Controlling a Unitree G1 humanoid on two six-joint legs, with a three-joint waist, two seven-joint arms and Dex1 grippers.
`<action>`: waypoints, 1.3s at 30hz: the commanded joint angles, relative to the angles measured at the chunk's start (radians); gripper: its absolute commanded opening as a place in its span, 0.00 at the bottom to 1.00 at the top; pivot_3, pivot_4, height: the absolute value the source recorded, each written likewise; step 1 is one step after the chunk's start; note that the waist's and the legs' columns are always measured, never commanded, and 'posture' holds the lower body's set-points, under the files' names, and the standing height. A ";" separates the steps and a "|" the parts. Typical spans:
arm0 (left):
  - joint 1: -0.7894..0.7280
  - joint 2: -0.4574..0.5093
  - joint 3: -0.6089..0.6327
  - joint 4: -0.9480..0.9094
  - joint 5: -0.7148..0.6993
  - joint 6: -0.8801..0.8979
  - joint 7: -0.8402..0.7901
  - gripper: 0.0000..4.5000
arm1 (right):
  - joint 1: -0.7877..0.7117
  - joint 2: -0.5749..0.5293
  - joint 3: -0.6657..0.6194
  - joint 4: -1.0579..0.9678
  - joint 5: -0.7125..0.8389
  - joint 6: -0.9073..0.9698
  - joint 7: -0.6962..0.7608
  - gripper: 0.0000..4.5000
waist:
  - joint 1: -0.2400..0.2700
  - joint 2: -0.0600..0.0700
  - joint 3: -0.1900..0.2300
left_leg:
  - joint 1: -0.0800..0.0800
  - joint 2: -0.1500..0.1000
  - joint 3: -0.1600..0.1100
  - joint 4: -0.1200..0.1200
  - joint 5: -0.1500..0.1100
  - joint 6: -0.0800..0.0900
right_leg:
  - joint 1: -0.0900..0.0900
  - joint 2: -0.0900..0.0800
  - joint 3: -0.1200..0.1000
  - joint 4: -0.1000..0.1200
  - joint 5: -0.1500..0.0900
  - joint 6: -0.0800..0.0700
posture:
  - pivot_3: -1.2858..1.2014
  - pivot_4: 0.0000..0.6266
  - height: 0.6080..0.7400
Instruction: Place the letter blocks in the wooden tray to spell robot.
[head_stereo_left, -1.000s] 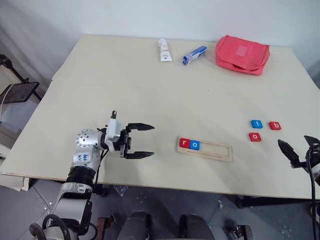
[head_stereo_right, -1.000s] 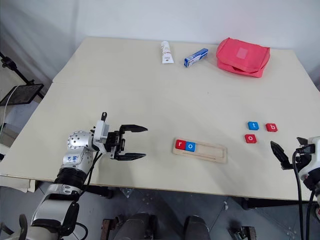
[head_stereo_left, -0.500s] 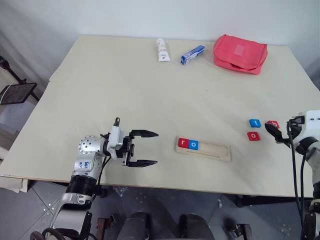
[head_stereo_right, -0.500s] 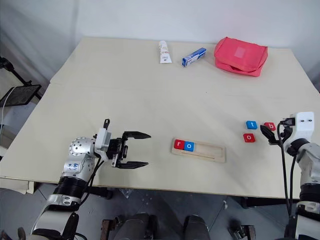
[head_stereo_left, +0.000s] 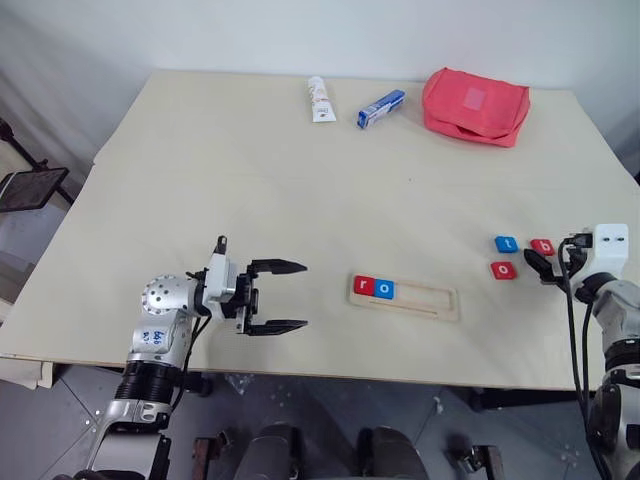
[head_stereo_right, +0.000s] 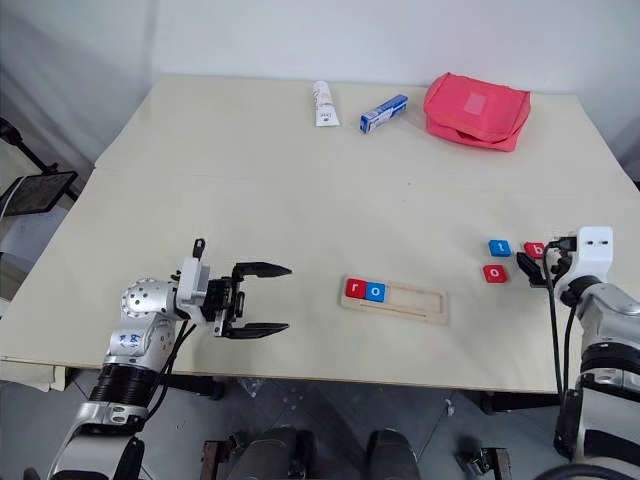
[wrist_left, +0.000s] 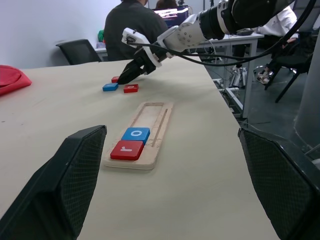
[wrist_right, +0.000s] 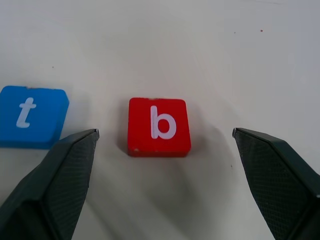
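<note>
The right gripper (wrist_right: 162, 192) stands wide open with the red b block (wrist_right: 159, 126) between its fingers, and the blue t block (wrist_right: 31, 116) sits just beside one finger — I'd worry that closing here nudges the t or skids the thin b away. Counted: five letter blocks — a red r (head_stereo_left: 364, 286) and blue o (head_stereo_left: 385, 289) already at the near end of the wooden tray (head_stereo_left: 428, 299), three loose on the table with the red o (head_stereo_left: 503, 269) — while the left gripper (head_stereo_left: 277, 296) hangs open and empty.
</note>
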 joint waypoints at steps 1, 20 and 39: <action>0.001 -0.002 0.002 -0.036 -0.015 -0.005 0.014 0.99 | -0.025 0.002 -0.002 0.044 -0.005 -0.010 -0.008 1.00 | 0.000 0.000 0.000 | 0.000 0.000 0.000 0.000 0.000 0.000 | 0.000 0.000 0.000 0.000 0.000 0.000 | 0.52 0.24 1.00; -0.044 -0.012 0.009 0.080 -0.010 -0.068 -0.005 1.00 | 0.194 0.073 -0.096 -0.433 0.078 0.027 -0.193 0.33 | 0.003 0.000 0.000 | -0.001 0.000 0.000 -0.001 0.000 0.000 | 0.000 0.000 0.000 -0.001 0.000 0.000 | 0.52 0.24 1.00; -0.115 -0.007 0.009 0.221 -0.014 -0.102 -0.127 1.00 | 0.874 0.508 -0.075 -1.658 0.191 0.565 -0.552 0.33 | 0.005 0.002 0.000 | 0.001 -0.001 -0.001 -0.002 0.000 -0.001 | -0.002 0.001 0.003 0.002 0.000 0.000 | 0.52 0.24 1.00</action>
